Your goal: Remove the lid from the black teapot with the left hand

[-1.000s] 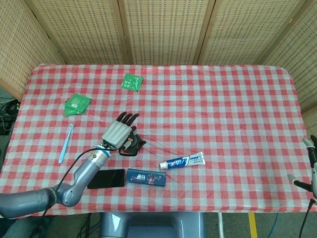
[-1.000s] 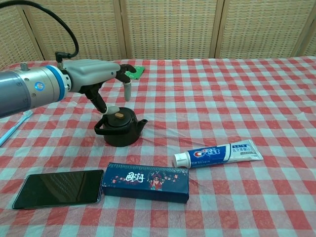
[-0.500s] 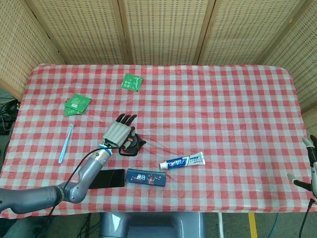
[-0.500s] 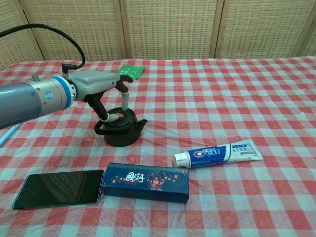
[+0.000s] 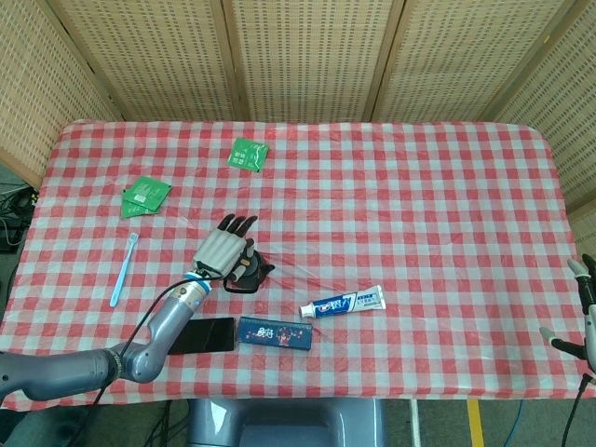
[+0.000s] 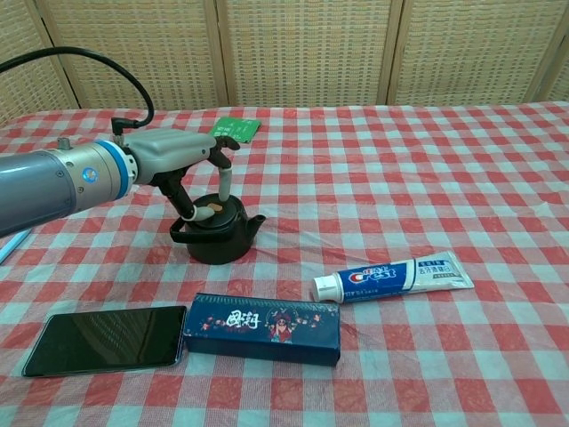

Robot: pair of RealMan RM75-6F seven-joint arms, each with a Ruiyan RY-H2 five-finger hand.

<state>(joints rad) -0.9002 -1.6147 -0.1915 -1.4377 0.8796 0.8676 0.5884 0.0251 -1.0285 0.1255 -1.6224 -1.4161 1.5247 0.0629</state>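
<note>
Black round teapot (image 6: 215, 233) sits behind the dark blue patterned box (image 6: 263, 328), toothpaste tube (image 6: 395, 276) to its right. Left hand (image 6: 177, 153) arches above, fingers (image 6: 226, 183) spread onto the lid (image 6: 212, 211).

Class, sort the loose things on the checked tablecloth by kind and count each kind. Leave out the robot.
Green packets: 3
Black teapot with lid: 1
Toothpaste tube: 1
Blue toothbrush: 1
Dark blue box: 1
Black phone: 1
Total: 8
</note>
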